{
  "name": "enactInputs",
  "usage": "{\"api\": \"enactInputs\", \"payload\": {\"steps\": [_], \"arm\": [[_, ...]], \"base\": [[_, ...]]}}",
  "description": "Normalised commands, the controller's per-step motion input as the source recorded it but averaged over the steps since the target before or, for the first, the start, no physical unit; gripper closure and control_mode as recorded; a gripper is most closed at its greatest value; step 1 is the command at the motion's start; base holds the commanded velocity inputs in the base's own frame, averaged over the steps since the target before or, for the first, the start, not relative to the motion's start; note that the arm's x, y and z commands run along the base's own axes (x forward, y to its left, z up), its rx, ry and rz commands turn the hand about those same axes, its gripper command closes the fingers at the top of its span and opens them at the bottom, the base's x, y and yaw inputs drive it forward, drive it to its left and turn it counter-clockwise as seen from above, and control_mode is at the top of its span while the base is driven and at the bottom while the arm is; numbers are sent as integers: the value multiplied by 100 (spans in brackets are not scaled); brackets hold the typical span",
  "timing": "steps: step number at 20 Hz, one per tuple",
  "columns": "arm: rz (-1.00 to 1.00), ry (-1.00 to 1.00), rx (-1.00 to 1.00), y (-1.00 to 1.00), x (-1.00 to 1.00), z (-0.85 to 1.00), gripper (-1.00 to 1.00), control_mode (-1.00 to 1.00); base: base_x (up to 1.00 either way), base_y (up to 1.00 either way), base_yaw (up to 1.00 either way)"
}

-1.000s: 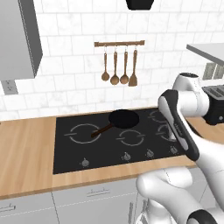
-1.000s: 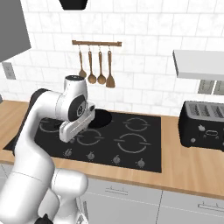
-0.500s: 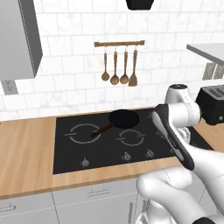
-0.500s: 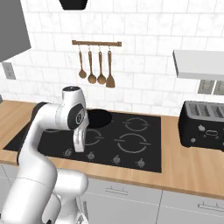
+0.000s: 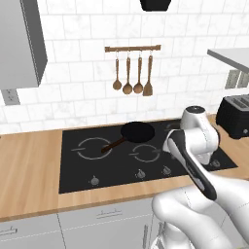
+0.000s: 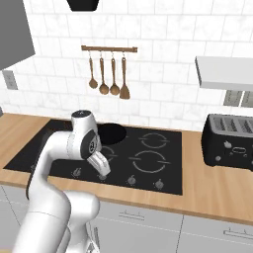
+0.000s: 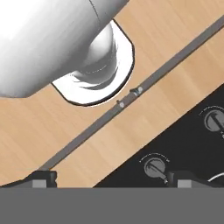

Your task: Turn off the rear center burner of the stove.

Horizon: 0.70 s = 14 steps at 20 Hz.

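Note:
The stove [image 5: 82, 163] [image 6: 173, 165] is a black glass cooktop set in a wooden counter. A small black frying pan [image 5: 137, 132] [image 6: 109, 132] sits on the rear center burner and hides that zone. Small grey knobs [image 5: 140, 173] [image 6: 132, 180] line the stove's front edge. My gripper [image 6: 103, 174] points down above the middle of that knob row. In the hand view the gripper [image 7: 114, 178] is open, fingertips [image 7: 41, 177] wide apart and holding nothing. One knob [image 7: 154, 167] lies just inside the right tip, another knob [image 7: 215, 121] further off.
A black toaster [image 5: 236, 114] [image 6: 232, 143] stands on the counter to the right. Wooden utensils hang on a rail [image 5: 132, 73] [image 6: 108, 74] behind the stove. Below the counter edge [image 7: 131, 144] are the cabinet fronts.
The arm has folded down and forward. The hand dropped from above the cooktop's middle to the front knob row and now points downward.

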Motion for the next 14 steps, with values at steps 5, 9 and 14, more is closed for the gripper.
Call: {"api": "enactInputs", "payload": {"steps": [5,9,14], "arm": [[61,0,0,0,30,-32,-100,-100],[55,0,0,0,30,-36,-100,-100],[36,1,-1,0,41,-30,-100,-100]], "base": [[0,0,0],[0,0,0],[0,0,0]]}}
